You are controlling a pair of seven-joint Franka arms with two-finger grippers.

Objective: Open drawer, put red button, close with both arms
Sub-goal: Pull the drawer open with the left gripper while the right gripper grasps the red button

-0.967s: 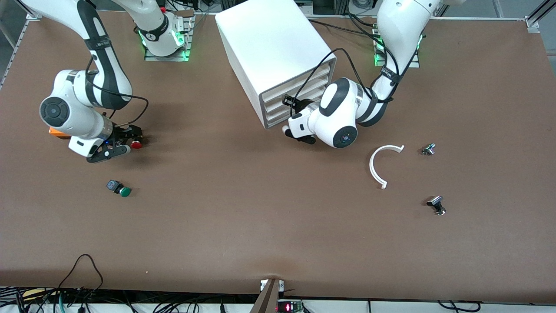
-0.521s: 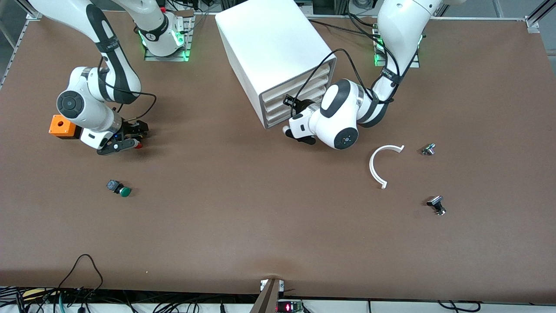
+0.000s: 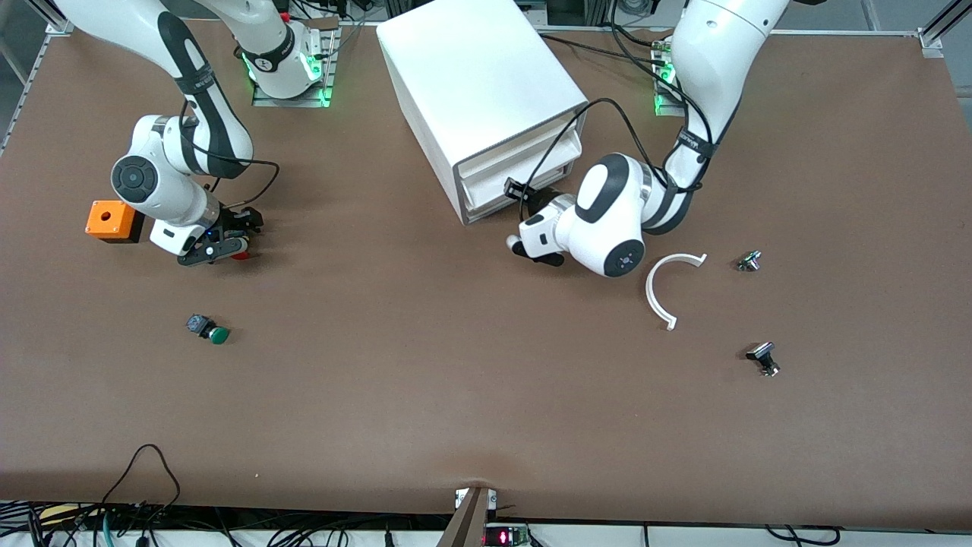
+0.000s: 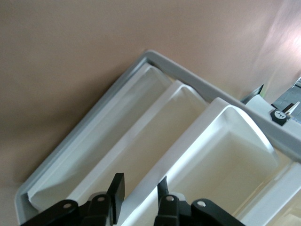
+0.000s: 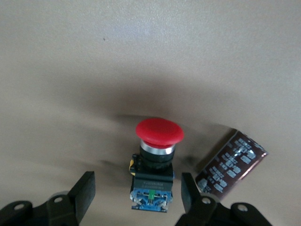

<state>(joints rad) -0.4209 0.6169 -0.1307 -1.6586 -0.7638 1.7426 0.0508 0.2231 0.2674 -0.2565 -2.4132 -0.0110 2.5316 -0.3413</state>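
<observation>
The white cabinet (image 3: 478, 76) stands at the back middle of the table. Its third drawer (image 3: 510, 169) up from the table sticks partly out. My left gripper (image 3: 541, 199) is in front of the cabinet. In the left wrist view it (image 4: 139, 181) is shut on that drawer's (image 4: 221, 155) front lip, one finger on each side. The red button (image 5: 159, 132) lies on its side on the table toward the right arm's end. My right gripper (image 5: 136, 188) is open around its black and blue body without touching it. In the front view this gripper (image 3: 228, 245) hides most of the button (image 3: 241, 256).
An orange box with a hole (image 3: 111, 220) sits beside the right arm. A green button (image 3: 210, 330) lies nearer the front camera. A dark cylinder (image 5: 230, 162) lies beside the red button. A white curved piece (image 3: 657, 308) and two small metal parts (image 3: 749, 260) (image 3: 763, 358) lie toward the left arm's end.
My left arm has drawn away from the cabinet and the drawer has slid out with it. My right arm has shifted toward the cabinet, uncovering the orange box; its gripper stays over the red button.
</observation>
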